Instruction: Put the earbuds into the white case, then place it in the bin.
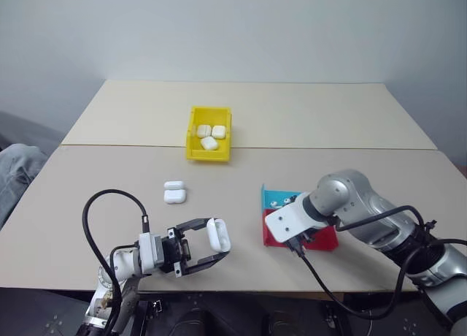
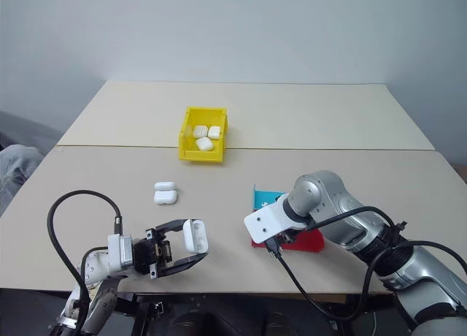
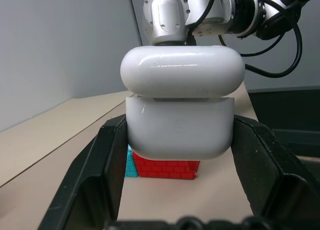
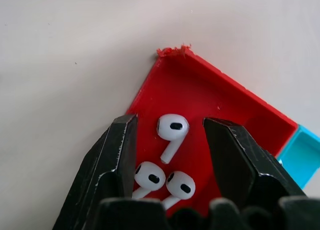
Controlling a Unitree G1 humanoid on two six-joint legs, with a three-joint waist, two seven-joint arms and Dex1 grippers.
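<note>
Earbuds (image 4: 172, 132) beneath down-tilted open right pincer (image 4: 170, 140); left pincer (image 1: 211, 248) level, clamping white case (image 1: 218, 234).

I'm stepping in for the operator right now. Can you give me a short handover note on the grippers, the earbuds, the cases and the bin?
Left gripper: shut on a white case, lid open.
Right gripper: open, empty, over the red tray, fingers either side of one earbud; three earbuds lie there.
Yellow bin: holds three cases. One more case lies on the table.
Left: pick earbuds, load held case, close it, bin it.
</note>
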